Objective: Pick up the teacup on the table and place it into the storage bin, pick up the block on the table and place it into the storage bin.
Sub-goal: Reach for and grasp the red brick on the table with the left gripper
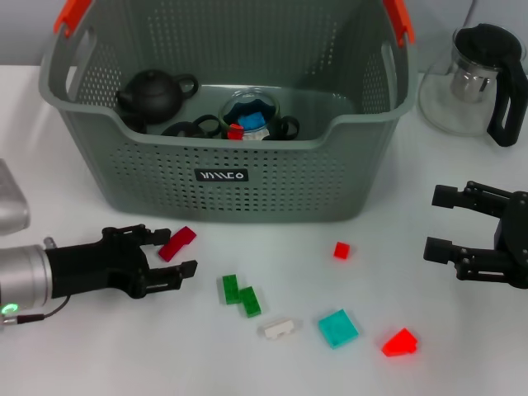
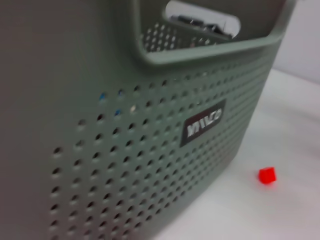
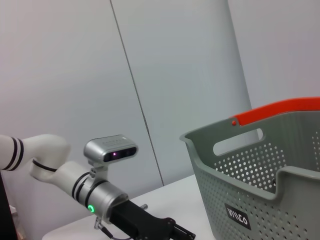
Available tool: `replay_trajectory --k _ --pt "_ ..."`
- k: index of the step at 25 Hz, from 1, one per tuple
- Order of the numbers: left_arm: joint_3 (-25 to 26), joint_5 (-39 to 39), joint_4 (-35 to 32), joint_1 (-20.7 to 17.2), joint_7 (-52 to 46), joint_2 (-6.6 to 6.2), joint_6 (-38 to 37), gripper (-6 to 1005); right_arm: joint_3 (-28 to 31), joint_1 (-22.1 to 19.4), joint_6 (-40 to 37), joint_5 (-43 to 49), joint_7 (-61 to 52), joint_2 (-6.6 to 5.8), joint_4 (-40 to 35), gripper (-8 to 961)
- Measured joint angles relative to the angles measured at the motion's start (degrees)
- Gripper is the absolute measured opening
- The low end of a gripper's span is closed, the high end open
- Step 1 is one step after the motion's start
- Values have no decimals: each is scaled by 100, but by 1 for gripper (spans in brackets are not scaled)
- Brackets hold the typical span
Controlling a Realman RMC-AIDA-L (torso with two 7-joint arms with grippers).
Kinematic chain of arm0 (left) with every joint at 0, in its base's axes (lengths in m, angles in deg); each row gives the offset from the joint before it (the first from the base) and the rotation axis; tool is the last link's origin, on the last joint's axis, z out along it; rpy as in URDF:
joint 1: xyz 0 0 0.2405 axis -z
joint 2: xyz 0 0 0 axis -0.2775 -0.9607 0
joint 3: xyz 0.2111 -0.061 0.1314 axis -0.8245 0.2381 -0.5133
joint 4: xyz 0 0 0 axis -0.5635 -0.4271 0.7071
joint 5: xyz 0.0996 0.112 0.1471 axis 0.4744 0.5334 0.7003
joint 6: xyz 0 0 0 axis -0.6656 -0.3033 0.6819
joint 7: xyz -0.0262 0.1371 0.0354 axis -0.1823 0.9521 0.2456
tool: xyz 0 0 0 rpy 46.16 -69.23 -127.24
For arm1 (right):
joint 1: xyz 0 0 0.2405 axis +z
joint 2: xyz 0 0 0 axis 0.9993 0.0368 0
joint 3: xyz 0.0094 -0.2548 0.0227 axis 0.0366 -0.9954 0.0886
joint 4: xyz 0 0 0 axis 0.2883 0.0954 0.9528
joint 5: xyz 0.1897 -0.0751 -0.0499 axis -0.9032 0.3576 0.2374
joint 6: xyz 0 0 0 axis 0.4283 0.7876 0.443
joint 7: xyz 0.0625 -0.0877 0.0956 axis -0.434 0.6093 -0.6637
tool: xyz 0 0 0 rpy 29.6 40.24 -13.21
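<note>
Left gripper [image 1: 175,252] low on table [image 1: 99,355], jaws spread wide, empty, dark red block [image 1: 177,243] lying between fingertips, just in front of storage bin [image 1: 247,177]. Right gripper [image 1: 441,223] parked well apart at right, jaws open, empty. Teacup not identifiable on table; black teapot [image 1: 153,95] and glass cup already inside bin. Judgement: centre fingers across block's narrow sides, close squarely, lift clear above bin rim before moving over, avoiding bin wall
</note>
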Motion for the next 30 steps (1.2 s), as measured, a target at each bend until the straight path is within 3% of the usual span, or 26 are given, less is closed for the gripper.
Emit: replay_trajectory --k 14,30 --pt "-275 84 159 333 -396 4 745 746 0 -22 0 0 0 0 0 914" --pt "-712 139 214 327 -343 -3 543 746 0 -41 6 3 0 3 0 915"
